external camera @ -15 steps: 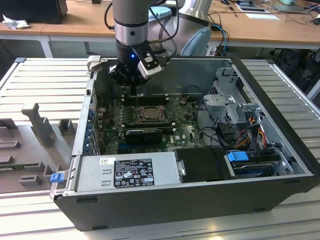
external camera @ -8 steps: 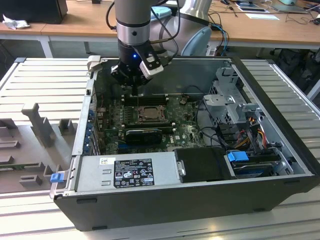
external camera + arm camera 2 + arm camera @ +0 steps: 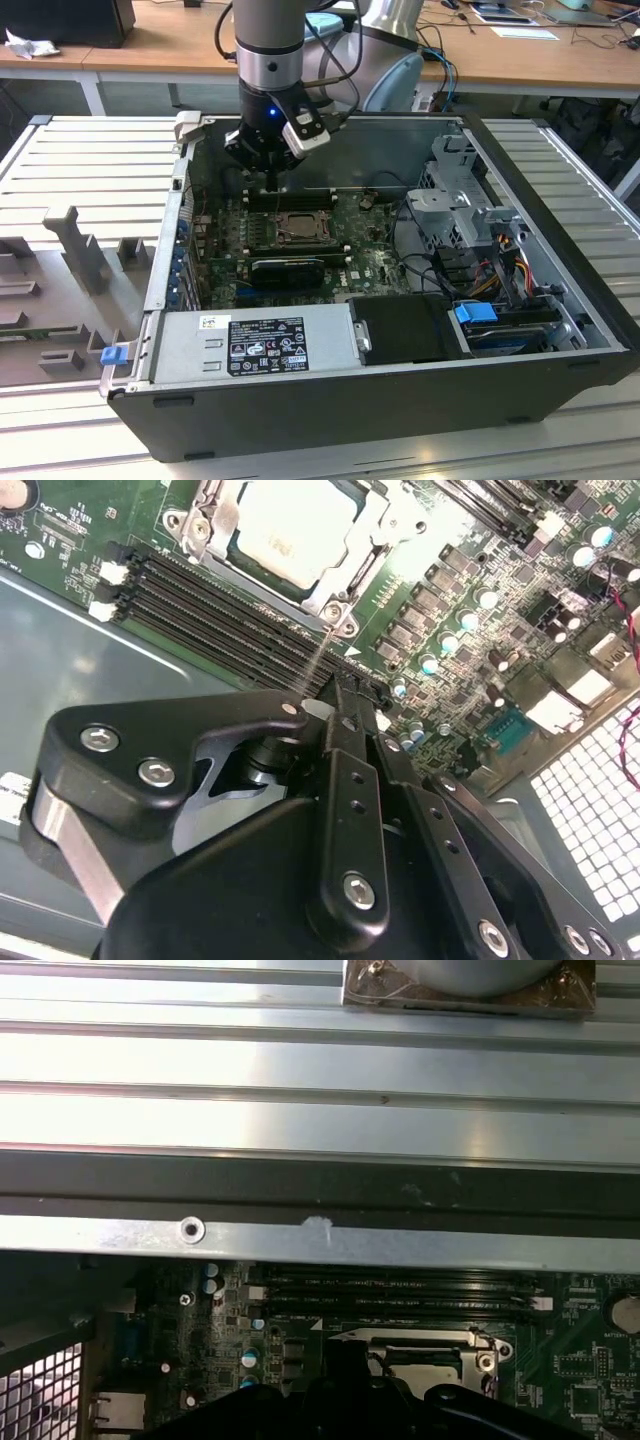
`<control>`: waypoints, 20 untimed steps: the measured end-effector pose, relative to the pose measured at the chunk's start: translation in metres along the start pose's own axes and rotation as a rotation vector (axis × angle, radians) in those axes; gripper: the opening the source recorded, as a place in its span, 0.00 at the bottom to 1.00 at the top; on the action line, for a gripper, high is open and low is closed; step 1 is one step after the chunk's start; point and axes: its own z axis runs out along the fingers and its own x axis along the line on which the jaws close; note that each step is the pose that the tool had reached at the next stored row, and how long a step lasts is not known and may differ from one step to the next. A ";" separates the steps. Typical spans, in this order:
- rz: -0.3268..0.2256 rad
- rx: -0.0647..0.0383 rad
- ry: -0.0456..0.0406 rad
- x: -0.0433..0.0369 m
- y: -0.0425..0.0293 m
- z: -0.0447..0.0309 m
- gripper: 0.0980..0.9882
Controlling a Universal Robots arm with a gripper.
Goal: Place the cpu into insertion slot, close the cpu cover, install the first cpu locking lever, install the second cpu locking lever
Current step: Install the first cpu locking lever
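Open PC case (image 3: 560, 330) on a slatted metal table (image 3: 90, 170); motherboard (image 3: 370, 265) flat on its floor. Along the case's near edge: grey power supply (image 3: 255, 340), black box next to it, blue-tabbed drive bay (image 3: 475, 312) at the near corner on the exterior view's right. Drive cage (image 3: 455, 200) w/ cables along that side wall. Long black card (image 3: 287, 270) lies across the board just nearside of the socket.

Gripper (image 3: 345, 685) hangs over the board by the case's far wall, fingers pinched together w/ nothing between, tips above the black memory slots (image 3: 215, 615) beside the socket.

Cpu (image 3: 290, 525), pale silvery square, sits in the insertion slot (image 3: 297, 228), mid-board. Cpu cover (image 3: 365, 540) lies down around it, chip face showing thru its window.
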 end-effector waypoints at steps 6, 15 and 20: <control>0.000 0.000 -0.0002 -0.0041 -0.0002 0.0004 0.01; 0.000 -0.024 -0.0008 -0.0159 -0.0020 0.0100 0.01; -0.012 -0.030 0.0001 -0.0246 -0.0032 0.0209 0.01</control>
